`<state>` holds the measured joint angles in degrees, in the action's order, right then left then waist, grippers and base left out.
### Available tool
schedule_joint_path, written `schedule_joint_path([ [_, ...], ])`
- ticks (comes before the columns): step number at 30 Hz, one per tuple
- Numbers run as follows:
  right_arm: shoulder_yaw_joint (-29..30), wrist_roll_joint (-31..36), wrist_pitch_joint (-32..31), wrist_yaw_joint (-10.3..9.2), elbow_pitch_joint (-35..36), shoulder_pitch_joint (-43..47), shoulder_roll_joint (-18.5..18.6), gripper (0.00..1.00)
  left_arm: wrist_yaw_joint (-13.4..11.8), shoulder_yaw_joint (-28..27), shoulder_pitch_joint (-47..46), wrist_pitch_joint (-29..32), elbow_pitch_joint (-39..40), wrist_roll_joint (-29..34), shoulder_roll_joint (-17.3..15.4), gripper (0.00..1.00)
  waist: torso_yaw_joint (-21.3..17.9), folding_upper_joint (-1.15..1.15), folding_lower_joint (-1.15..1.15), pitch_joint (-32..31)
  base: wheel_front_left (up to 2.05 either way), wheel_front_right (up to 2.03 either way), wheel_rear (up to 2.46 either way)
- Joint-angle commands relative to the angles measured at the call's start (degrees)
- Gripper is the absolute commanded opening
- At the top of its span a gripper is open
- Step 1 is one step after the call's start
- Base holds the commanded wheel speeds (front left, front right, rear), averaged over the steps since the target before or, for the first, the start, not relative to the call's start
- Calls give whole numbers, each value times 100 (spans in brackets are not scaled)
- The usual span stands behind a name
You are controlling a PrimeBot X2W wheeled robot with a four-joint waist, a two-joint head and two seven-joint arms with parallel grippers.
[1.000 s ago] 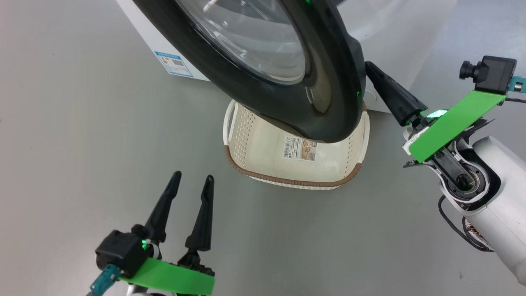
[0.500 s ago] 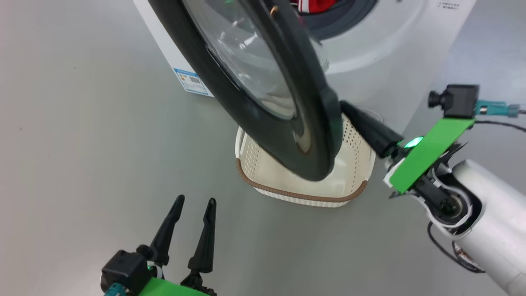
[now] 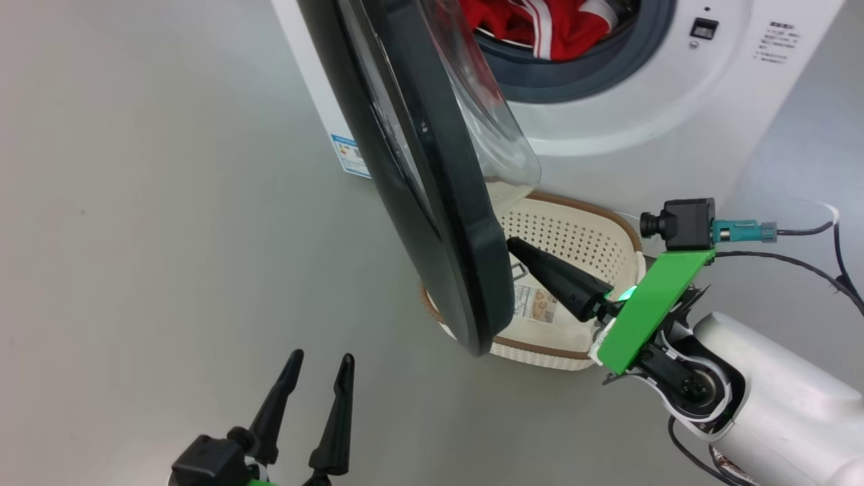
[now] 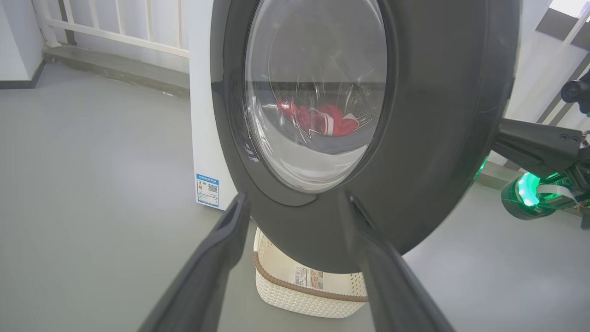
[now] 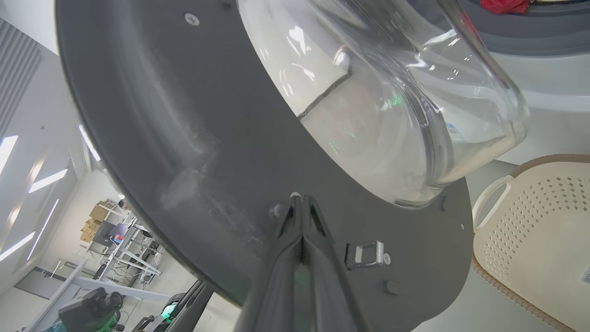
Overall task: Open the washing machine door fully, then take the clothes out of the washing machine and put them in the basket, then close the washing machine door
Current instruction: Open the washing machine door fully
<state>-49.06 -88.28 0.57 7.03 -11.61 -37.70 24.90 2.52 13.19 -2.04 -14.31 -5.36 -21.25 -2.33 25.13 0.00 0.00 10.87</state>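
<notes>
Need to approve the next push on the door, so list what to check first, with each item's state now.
1. Door fully open: not ok, it stands partway, over the basket.
2. Right claw shut, tips at the door's inner face: ok.
3. Left claw open, apart from the door: ok.
4. Clothes lying in the washer: ok.
5. Basket free to receive clothes: not ok, the door overhangs it.
6. Tips' hold against slipping: cannot tell.
</notes>
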Motion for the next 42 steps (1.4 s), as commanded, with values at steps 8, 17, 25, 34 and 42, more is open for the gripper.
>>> schedule_joint_path([
  [8,-218,-56,44,46,57,113,-294,0,1,-183,113,-69,58,55,-54,100,400,0,0,-189,0,0,0],
  [17,-397,-77,-22,46,-24,17,-541,0,-42,-315,234,-69,77,42,-54,100,470,0,0,-229,0,0,0],
  [25,-536,-85,-92,46,-143,-165,-801,0,-132,-403,271,-69,108,-13,-54,100,514,0,0,-186,0,0,0],
  [34,-724,-60,-167,46,-317,-400,-1108,0,-249,-525,335,-69,255,-103,-54,100,566,0,0,-119,0,0,0],
  [42,-836,-83,-135,46,-484,-550,-1334,0,-295,-560,362,-69,305,-136,-54,100,586,0,0,-100,0,0,0],
])
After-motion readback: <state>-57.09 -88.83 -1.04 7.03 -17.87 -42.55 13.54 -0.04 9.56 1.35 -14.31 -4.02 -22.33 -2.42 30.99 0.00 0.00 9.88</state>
